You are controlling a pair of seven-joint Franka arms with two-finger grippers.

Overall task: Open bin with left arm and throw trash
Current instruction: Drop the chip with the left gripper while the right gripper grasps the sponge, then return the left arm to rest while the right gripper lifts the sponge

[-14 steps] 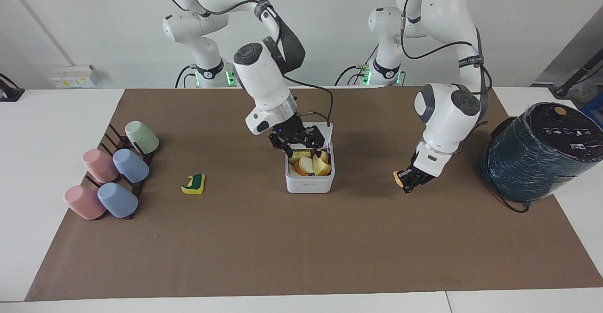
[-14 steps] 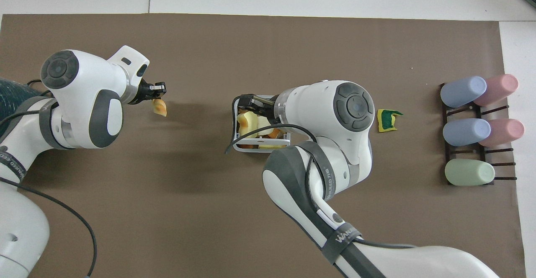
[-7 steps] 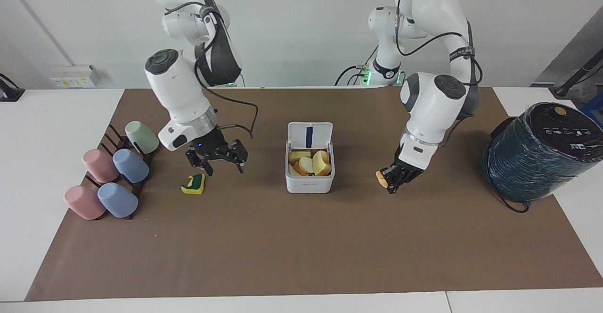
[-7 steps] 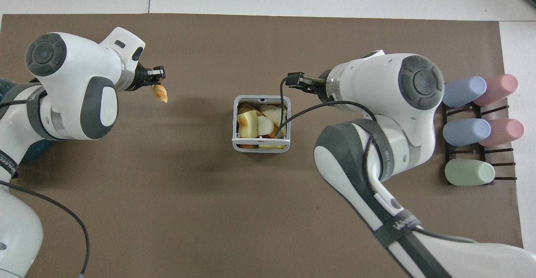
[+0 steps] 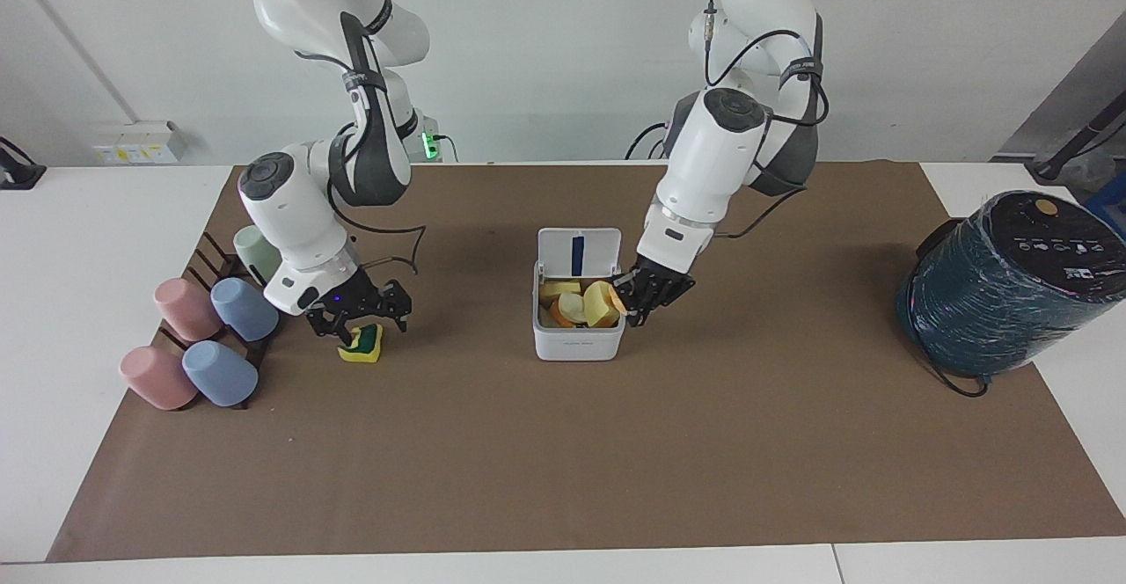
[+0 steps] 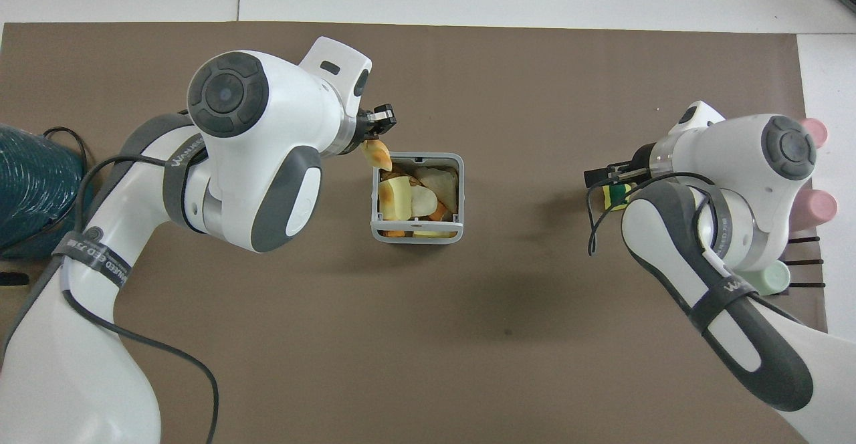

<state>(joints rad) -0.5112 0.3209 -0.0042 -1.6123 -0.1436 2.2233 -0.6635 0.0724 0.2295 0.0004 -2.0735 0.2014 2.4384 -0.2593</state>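
The bin (image 5: 578, 342) is a small white box in the middle of the mat, its lid (image 5: 578, 252) standing up open with a blue strip showing. Several yellow and orange scraps lie inside it. My left gripper (image 5: 632, 302) hangs at the bin's rim on the left arm's side, shut on an orange-yellow piece of trash (image 5: 618, 300). From overhead that piece (image 6: 376, 155) hangs over a corner of the bin (image 6: 416, 235) under the left gripper (image 6: 372, 138). My right gripper (image 5: 359, 318) is open, low over the yellow-and-green sponge bit (image 5: 362, 348).
Pastel cups (image 5: 211, 329) lie on a dark rack at the right arm's end of the mat, close beside the right gripper. A big dark teal wrapped cylinder (image 5: 1003, 289) stands at the left arm's end.
The left gripper carried its scrap across the mat to the bin's rim. The right gripper left the bin, moved to the sponge bit and came down over it, open all along.
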